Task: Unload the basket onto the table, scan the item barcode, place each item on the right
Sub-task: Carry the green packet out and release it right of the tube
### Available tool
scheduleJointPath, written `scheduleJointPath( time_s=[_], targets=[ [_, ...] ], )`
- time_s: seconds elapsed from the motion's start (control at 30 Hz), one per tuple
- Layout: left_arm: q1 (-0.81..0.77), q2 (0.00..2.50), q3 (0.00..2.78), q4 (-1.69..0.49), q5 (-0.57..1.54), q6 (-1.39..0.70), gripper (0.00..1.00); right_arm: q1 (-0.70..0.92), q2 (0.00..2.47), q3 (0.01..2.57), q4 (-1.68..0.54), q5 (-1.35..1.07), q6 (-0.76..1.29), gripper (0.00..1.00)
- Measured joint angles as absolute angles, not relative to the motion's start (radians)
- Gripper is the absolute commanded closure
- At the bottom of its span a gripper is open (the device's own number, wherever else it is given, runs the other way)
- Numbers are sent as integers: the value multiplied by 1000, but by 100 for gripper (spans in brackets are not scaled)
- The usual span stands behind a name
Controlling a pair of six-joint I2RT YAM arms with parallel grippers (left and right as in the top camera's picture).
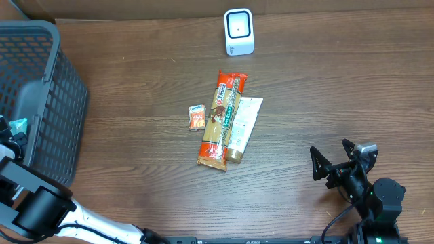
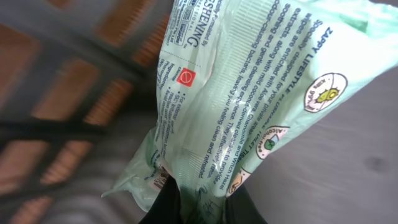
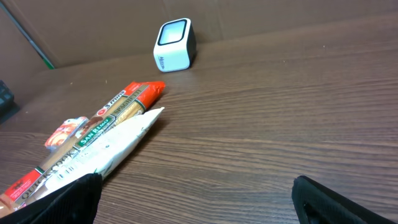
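A pale green wipes pack [image 2: 249,81] with dark print fills the left wrist view. My left gripper [image 2: 202,200] is shut on its lower end, with a small printed code showing near the pack's top. In the overhead view only a teal corner of the pack [image 1: 19,124] shows at the basket's wall. The white scanner [image 1: 239,32] stands at the back of the table, its window [image 3: 173,32] facing forward. My right gripper [image 1: 336,163] rests open and empty at the front right, far from everything.
The dark grey mesh basket [image 1: 41,81] takes up the left edge. An orange pasta pack [image 1: 220,122], a white tube [image 1: 243,125] and a small orange packet [image 1: 196,117] lie mid-table. A cardboard wall runs behind the scanner.
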State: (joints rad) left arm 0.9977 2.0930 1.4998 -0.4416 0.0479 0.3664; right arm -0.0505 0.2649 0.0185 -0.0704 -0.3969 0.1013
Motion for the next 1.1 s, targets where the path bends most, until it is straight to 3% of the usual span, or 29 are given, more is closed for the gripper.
scheduleJointPath(
  time_s=[0.33, 0.6, 0.8, 1.1],
  targets=[
    [935, 2019, 1632, -698, 351, 3, 96, -51, 265, 19, -55, -397, 102, 0],
    [821, 1668, 1765, -805, 562, -165, 96, -51, 265, 19, -31, -397, 101, 0],
    [512, 1517, 1783, -965, 525, -173, 96, -51, 265, 19, -29, -397, 101, 0],
    [-112, 1681, 1715, -1004, 359, -204, 96, -51, 265, 19, -28, -397, 125, 0]
  ],
)
